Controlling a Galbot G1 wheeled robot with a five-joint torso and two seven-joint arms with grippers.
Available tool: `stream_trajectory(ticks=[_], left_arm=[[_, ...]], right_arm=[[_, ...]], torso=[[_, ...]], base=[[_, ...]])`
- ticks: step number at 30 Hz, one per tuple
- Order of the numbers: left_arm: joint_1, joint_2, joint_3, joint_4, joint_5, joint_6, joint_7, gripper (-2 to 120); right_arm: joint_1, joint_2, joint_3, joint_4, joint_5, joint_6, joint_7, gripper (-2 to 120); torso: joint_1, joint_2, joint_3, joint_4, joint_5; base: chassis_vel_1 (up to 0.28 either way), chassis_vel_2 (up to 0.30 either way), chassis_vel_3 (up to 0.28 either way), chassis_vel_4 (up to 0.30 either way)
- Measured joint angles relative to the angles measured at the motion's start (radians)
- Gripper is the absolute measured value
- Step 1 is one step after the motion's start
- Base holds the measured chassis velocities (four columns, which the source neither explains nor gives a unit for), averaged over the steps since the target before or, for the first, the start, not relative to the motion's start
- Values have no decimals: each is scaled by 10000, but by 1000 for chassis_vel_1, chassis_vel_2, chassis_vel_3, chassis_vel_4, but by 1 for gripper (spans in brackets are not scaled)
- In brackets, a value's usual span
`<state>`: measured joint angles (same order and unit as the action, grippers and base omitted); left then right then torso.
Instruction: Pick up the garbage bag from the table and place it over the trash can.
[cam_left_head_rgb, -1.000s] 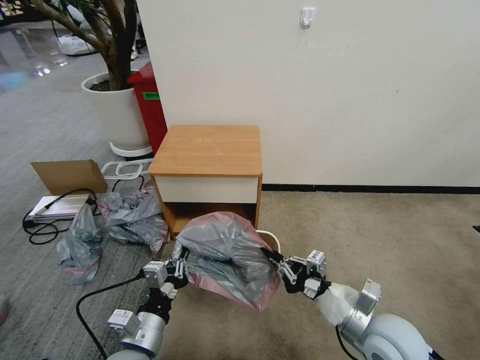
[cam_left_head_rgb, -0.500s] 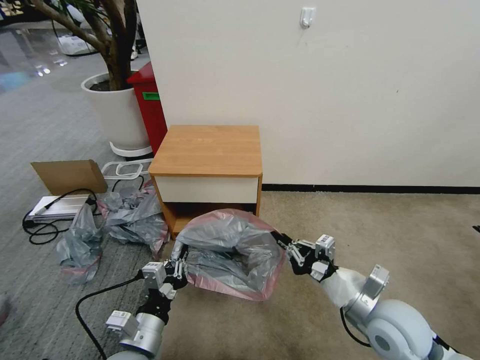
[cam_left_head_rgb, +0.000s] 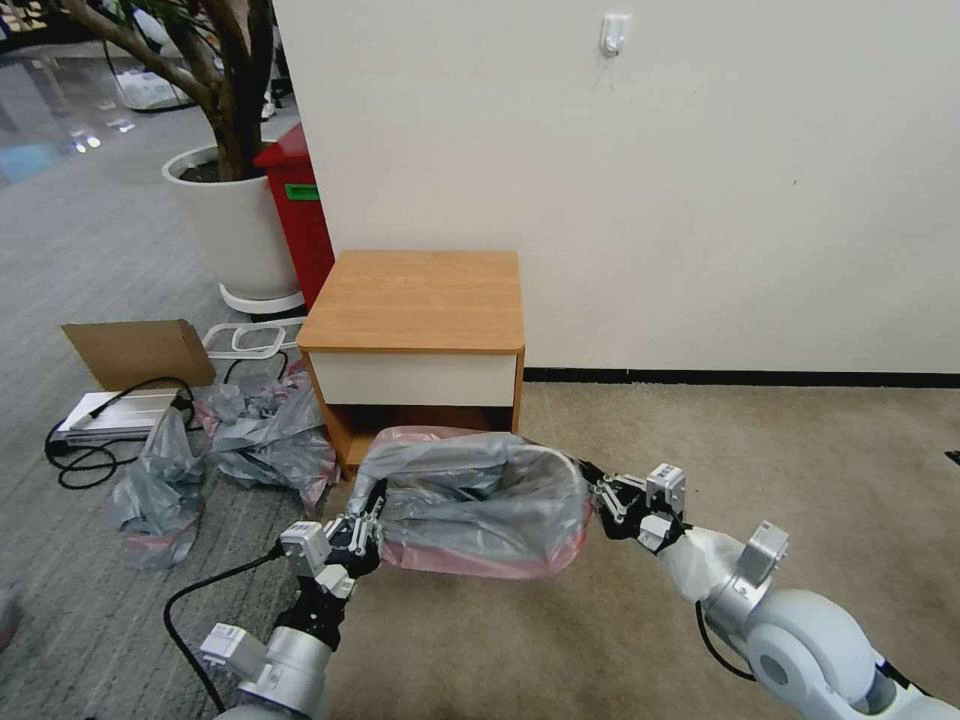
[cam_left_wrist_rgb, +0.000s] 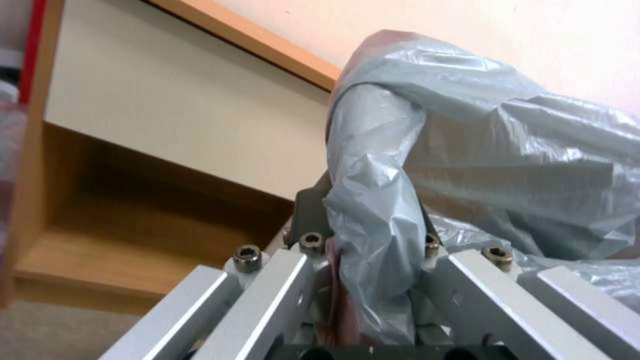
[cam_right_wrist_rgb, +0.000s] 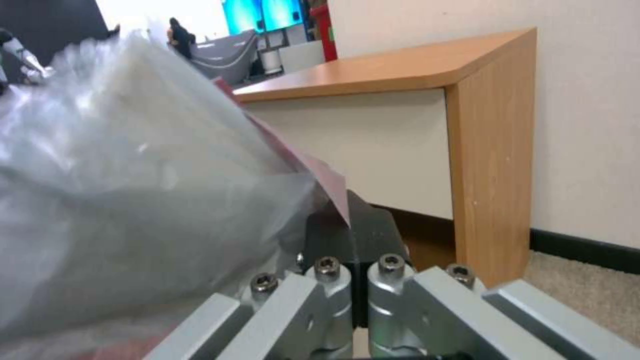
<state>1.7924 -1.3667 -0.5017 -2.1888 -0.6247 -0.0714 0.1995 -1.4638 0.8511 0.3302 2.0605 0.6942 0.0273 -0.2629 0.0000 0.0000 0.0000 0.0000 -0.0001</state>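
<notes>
The garbage bag (cam_left_head_rgb: 480, 500) is stretched wide open between my two grippers, just in front of the table (cam_left_head_rgb: 415, 300), with its pink band along the near edge. My left gripper (cam_left_head_rgb: 365, 525) is shut on the bag's left rim, and the grey plastic (cam_left_wrist_rgb: 373, 165) bunches between its fingers (cam_left_wrist_rgb: 303, 245). My right gripper (cam_left_head_rgb: 597, 492) is shut on the right rim, and its black fingertips (cam_right_wrist_rgb: 357, 235) pinch the pink edge (cam_right_wrist_rgb: 320, 172). The trash can is mostly hidden beneath the bag, but its cream rim shows at the right end of the bag's mouth. The table's white drawer front (cam_left_wrist_rgb: 167, 105) and wooden side (cam_right_wrist_rgb: 490, 165) stand close behind.
Other crumpled grey-and-pink bags (cam_left_head_rgb: 265, 430) lie on the floor to the left, with a cardboard piece (cam_left_head_rgb: 140, 350), a black cable (cam_left_head_rgb: 95, 455), a red bin (cam_left_head_rgb: 300, 210) and a white planter (cam_left_head_rgb: 235, 220). Beige carpet (cam_left_head_rgb: 760, 450) lies open to the right. The wall is behind.
My right gripper has moved right and slightly away, pulling the bag's mouth wide and flat. The cream rim seen beside the bag earlier now shows at the right end of the mouth. My left gripper has barely shifted.
</notes>
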Motion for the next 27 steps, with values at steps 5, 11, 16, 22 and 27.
stream_trajectory(ticks=[5, 11, 16, 22, 27], left_arm=[[-7, -37, 154, -393, -822, 336, -505, 7], [-70, -52, 167, -419, -1013, 466, -904, 7], [-269, -222, 128, -449, -1475, 582, -1487, 7], [-375, -531, 144, -740, -1972, 994, -2373, 7], [-247, -646, 255, -1001, -2183, 1468, -2982, 7]], right_arm=[[-19, 167, -170, -221, -821, 326, 7, 0], [-64, 317, -214, -161, -1441, 481, 140, 0], [-323, 398, -198, 181, -2201, 317, 688, 0], [-584, 870, -516, 494, -3516, 297, 1810, 0], [-538, 1366, -732, 198, -4810, 640, 2482, 0]], torso=[[1, 0, 0, -1, 1], [0, 0, 0, -1, 2], [0, 0, 0, 0, 0], [1, 0, 0, -1, 0], [1, 0, 0, 0, 0]], base=[[0, 0, 0, 0], [0, 0, 0, 0], [0, 0, 0, 0], [0, 0, 0, 0], [0, 0, 0, 0]])
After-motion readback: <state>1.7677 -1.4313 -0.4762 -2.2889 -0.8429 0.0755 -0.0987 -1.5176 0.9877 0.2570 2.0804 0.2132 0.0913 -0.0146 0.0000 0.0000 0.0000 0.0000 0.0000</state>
